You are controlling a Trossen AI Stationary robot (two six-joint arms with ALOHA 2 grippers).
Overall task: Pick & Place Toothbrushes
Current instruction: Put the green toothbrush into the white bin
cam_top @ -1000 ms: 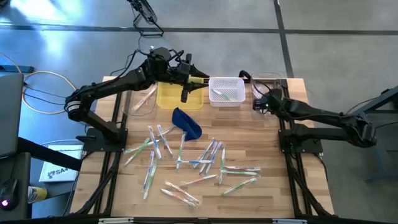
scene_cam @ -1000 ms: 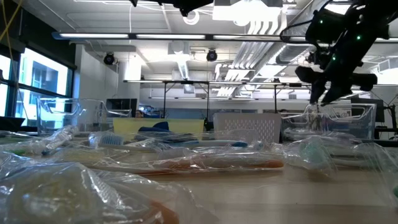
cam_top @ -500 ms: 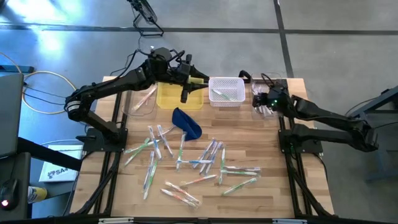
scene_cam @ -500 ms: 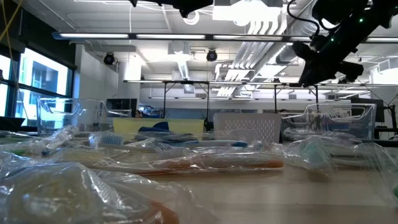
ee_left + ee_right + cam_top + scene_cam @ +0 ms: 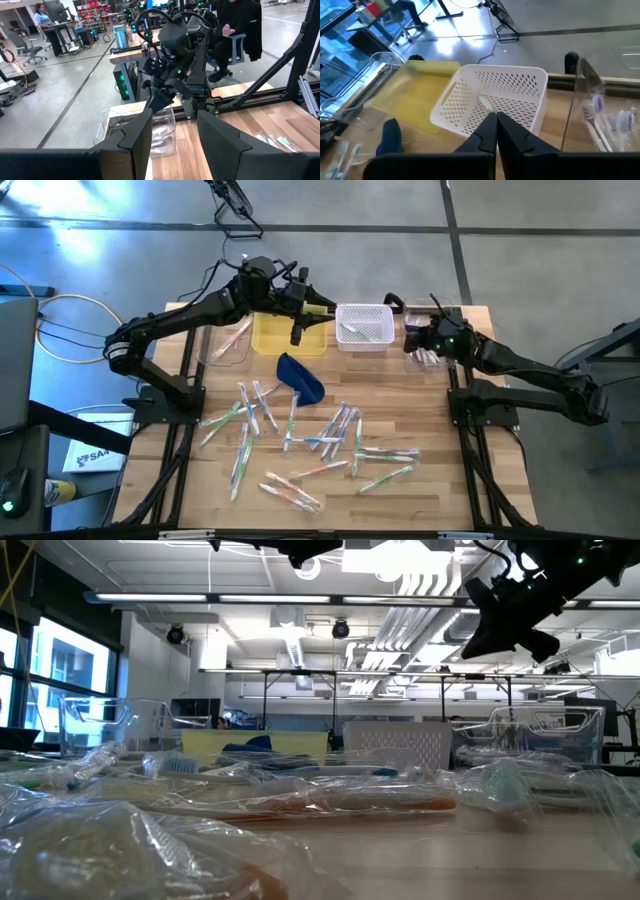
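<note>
Meanwhile the right gripper (image 5: 496, 131), fingers together, hangs by the white basket (image 5: 364, 327), seemingly empty

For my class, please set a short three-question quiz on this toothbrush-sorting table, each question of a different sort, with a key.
1. True or false: the right gripper is shut with nothing between its fingers.
2. Which container does the left gripper hover over? A) clear plastic bin B) white perforated plastic basket C) flat yellow tray
3. Fill the gap: the dark blue fabric pouch lies just in front of the ____ tray, beyond the loose wrapped toothbrushes scattered on the wooden table.

Key: 1 true; 2 C; 3 yellow.
</note>
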